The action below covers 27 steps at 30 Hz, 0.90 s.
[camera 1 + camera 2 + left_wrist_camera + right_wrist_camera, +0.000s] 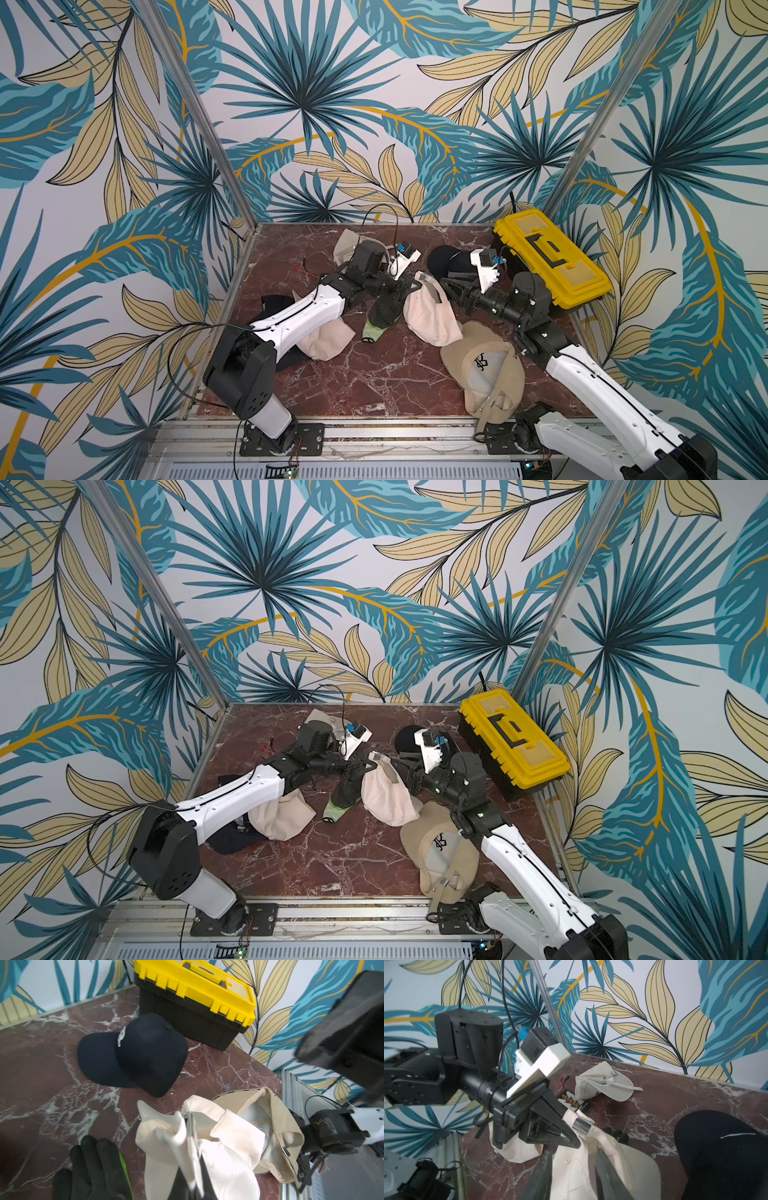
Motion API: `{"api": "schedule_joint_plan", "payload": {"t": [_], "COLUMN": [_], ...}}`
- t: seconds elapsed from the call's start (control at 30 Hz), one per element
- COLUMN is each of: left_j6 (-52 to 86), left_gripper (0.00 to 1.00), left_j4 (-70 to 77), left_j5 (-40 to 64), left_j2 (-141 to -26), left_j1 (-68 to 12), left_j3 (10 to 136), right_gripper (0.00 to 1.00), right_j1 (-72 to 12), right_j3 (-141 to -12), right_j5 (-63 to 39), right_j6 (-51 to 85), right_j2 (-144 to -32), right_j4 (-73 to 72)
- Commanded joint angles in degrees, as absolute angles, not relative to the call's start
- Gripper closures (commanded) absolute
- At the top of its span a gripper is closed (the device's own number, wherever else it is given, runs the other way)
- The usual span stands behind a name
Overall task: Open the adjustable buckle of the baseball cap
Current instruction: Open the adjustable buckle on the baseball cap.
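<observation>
Since the cream cap (pixel 432 316) is judged light and limp, its strap (pixel 570 1114) is clamped in the closed left gripper (pixel 574 1142), with the slick metal buckle (pixel 581 1125) just beyond its tips. The right gripper (pixel 573 1152) is parted astride the cap, empty. Hold is best taken beside the buckle.

The red-brown marble worktop (pixel 374 374) carries a yellow toolbox (pixel 552 257), a navy cap (pixel 141 1053), a tan cap (pixel 482 365) and a central pale cap (pixel 432 320).
</observation>
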State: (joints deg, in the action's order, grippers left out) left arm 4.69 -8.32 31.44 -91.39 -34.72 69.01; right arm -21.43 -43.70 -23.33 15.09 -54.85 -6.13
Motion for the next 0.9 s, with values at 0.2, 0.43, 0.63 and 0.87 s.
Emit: {"api": "schedule_joint_plan", "payload": {"t": [0.2,0.43,0.63,0.87], "left_j6": [2.24,2.01,2.66,2.93], "left_gripper": [1.0,1.0,1.0,1.0], "left_j4": [-5.55,-5.35,-5.28,-5.32], "left_j5": [19.0,20.54,22.74,23.84], "left_j2": [-89.56,-90.34,-90.75,-90.31], "left_j1": [-37.89,-38.17,-38.25,-38.29], "left_j3": [70.52,71.68,72.07,72.0], "right_gripper": [0.58,0.58,0.48,0.42], "right_j1": [-24.52,-29.97,-30.58,-30.66], "right_j3": [-55.39,-59.13,-58.08,-57.61], "right_j5": [-14.61,-8.75,-4.6,-5.71], "right_j6": [38.13,43.64,48.05,50.63], "right_j2": [-57.27,-62.52,-63.52,-65.43], "right_j4": [11.86,15.57,13.94,9.73]}}
